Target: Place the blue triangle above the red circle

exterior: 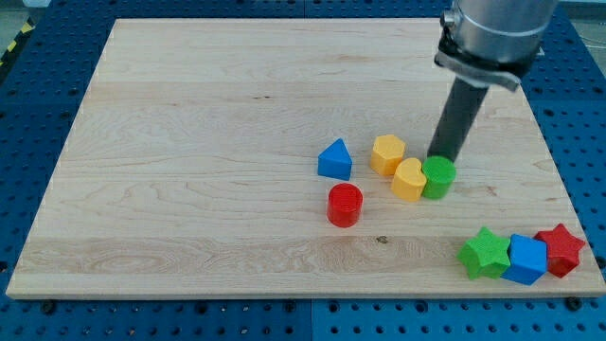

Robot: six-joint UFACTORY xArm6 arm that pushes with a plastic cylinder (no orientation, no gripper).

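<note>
The blue triangle (334, 159) sits near the board's middle, just above and slightly left of the red circle (345, 205); a small gap separates them. My tip (438, 158) is at the right, low and just behind the green round block (438, 176), well right of the blue triangle.
A yellow hexagon (387, 153) and a yellow heart (409, 179) lie between the triangle and the green round block. A green star (485, 252), a blue cube-like block (526, 259) and a red star (561, 249) cluster at the wooden board's (189, 142) bottom right corner.
</note>
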